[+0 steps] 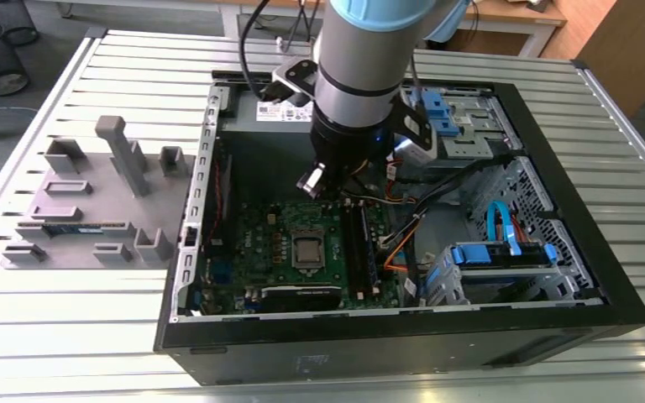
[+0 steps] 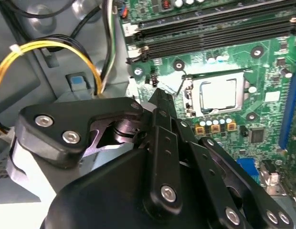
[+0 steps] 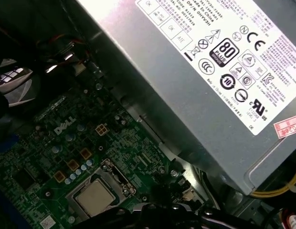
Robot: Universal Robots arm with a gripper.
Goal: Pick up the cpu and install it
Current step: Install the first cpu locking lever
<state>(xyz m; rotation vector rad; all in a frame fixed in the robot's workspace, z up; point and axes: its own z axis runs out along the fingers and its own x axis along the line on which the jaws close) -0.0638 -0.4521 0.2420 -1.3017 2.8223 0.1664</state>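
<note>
The cpu (image 1: 306, 249) is a small silver-topped square lying flat in the metal-framed socket (image 1: 303, 228) on the green motherboard inside the open computer case. In both wrist views the cpu (image 2: 218, 93) (image 3: 94, 196) sits level within the socket frame (image 2: 190, 98), with nothing touching it. My gripper (image 1: 313, 180) hangs over the board, a little behind the socket and well above it. In the second wrist view the black gripper (image 2: 159, 95) points down beside the socket's edge and carries nothing.
The black case wall (image 1: 412, 340) rings the board. The grey power supply (image 3: 210, 76) stands close behind the gripper. Memory slots (image 2: 210, 33), yellow and orange cables (image 2: 47, 47) and blue drive bays (image 1: 500, 254) flank the socket. A grey fixture (image 1: 98, 201) holding a green memory stick (image 1: 70, 227) sits at the exterior view's left.
</note>
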